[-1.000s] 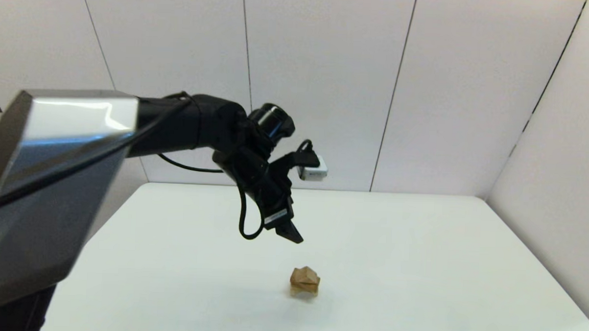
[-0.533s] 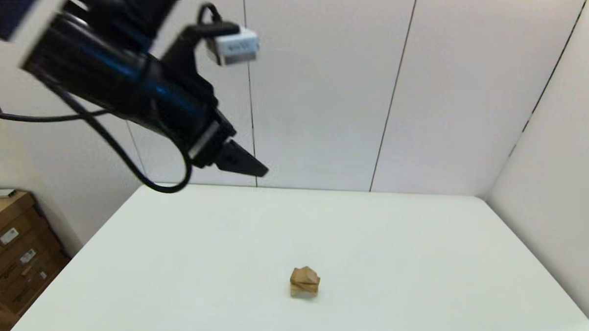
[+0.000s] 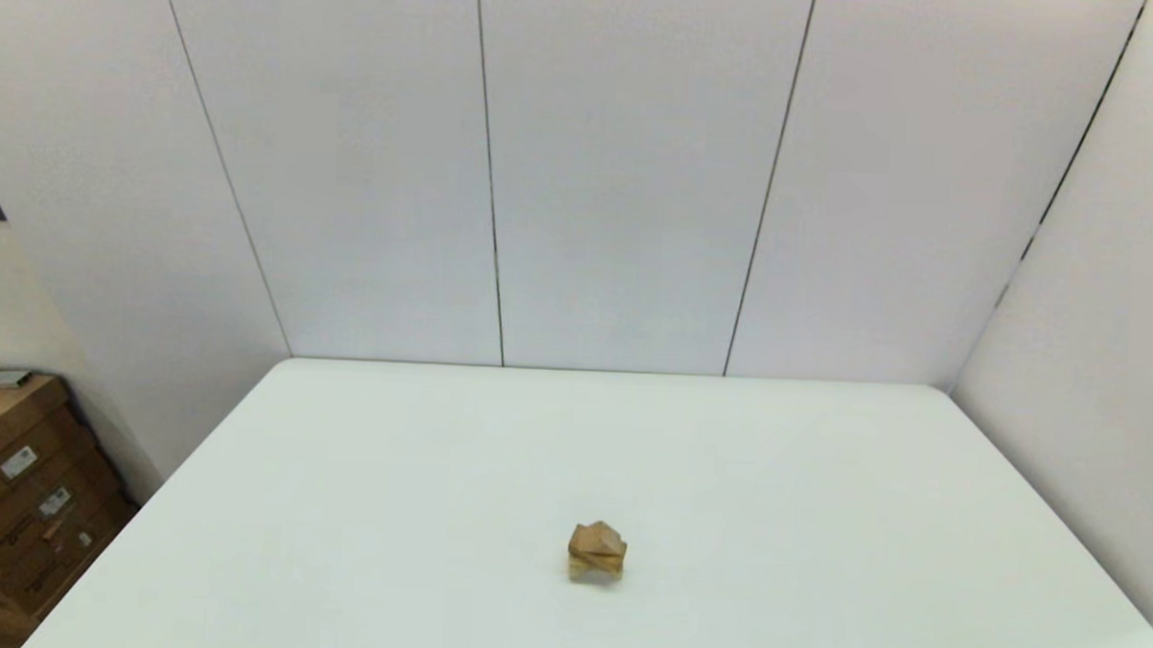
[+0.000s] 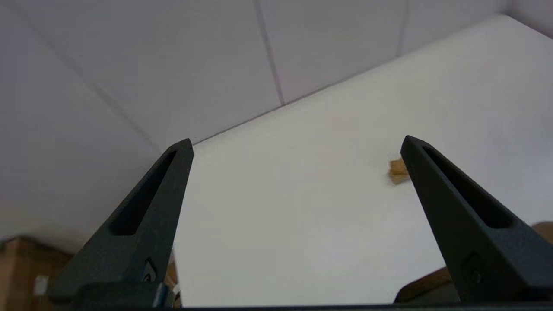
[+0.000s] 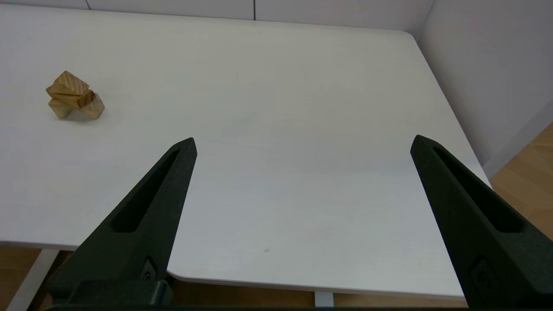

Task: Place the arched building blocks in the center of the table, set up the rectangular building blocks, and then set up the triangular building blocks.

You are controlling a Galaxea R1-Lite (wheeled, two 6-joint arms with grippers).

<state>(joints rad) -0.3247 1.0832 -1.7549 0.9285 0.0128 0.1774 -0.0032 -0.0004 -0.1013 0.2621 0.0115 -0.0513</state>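
- Left gripper (image 4: 296, 144): two black fingers (image 4: 147, 216) spread wide apart, nothing between them, held up off the table.
- Out past the left gripper's tips: the white table (image 4: 281, 207), with a small brown bit of the block stack (image 4: 397, 171) peeking out right beside one finger, far off from it.
- Too little of the stack seen from the left wrist to tell the blocks apart.
- Right gripper (image 5: 302, 144): two black fingers (image 5: 149, 211) spread wide apart too, holding nothing, hanging over the near edge of the table (image 5: 302, 172).
- Well away from the right gripper, off to one side of its fingers: the three wooden blocks, all in one little pile.
- At the bottom of the pile: the arched block (image 5: 77, 110), standing on its two short legs on the table.
- On top of the arched block: the rectangular block (image 5: 69, 97), lying flat and turned a bit crooked.
- On top of that: the triangular block (image 5: 68, 81), the smallest one, pointy end up.
- From the head camera: the pile (image 3: 596, 552) alone near the middle of the table (image 3: 819, 524), a bit toward the front; no arm seen there.
- Down by the table's left side: brown cardboard boxes (image 3: 14, 496) on the floor.
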